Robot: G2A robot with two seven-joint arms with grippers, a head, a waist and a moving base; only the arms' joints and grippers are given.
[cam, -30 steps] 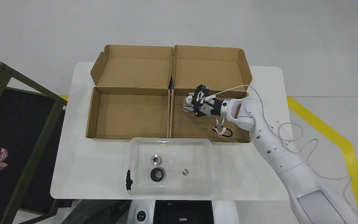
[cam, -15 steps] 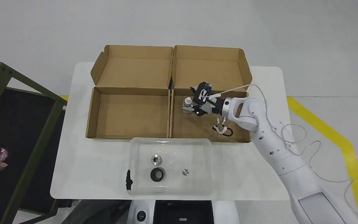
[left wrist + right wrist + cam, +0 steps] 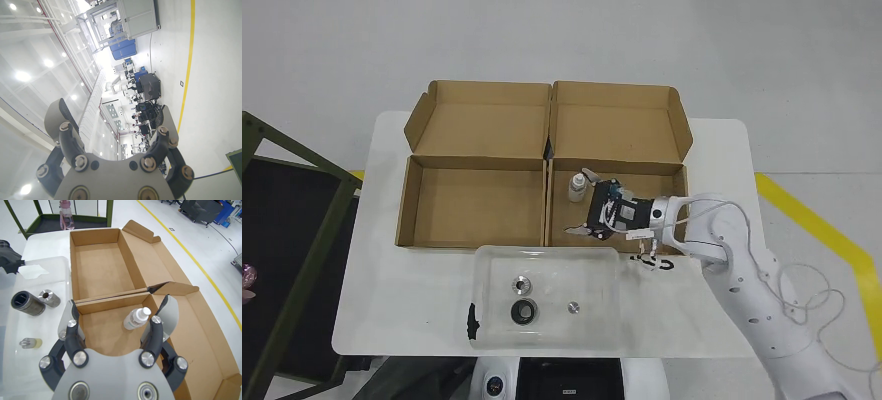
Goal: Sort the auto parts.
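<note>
While the right gripper (image 3: 580,207) hangs over the near end of the right box (image 3: 642,180), you can log its fingers as spread wide with nothing between them. The bottle (image 3: 578,186) sits on that box's floor, close to the wall facing the left box (image 3: 472,205) and just beside one finger. It stands upright.

Judgement: spread fingers plus a free bottle read as a placement done. That would make this box the bin for the non-metal item.

Left gripper (image 3: 111,109): aimed roughly level across the hall, away from the worktop (image 3: 712,300), fingers apart and carrying nothing. You can take it as held out of the way so it does not crowd the working arm.

The clear tray (image 3: 547,250) stands on the worktop just in front of both boxes, near the right gripper. It appears to act as the supply.

Count:
- cardboard boxes: 2, side by side, lids folded back
- tray: 1
- metal parts in the tray: 3. The dark bushing (image 3: 28,303) and short bored cylinder (image 3: 49,298) lie close together, and the small stud (image 3: 30,343) lies apart.
- bottle: 1

Judged remaining: three metal parts unsorted.
</note>
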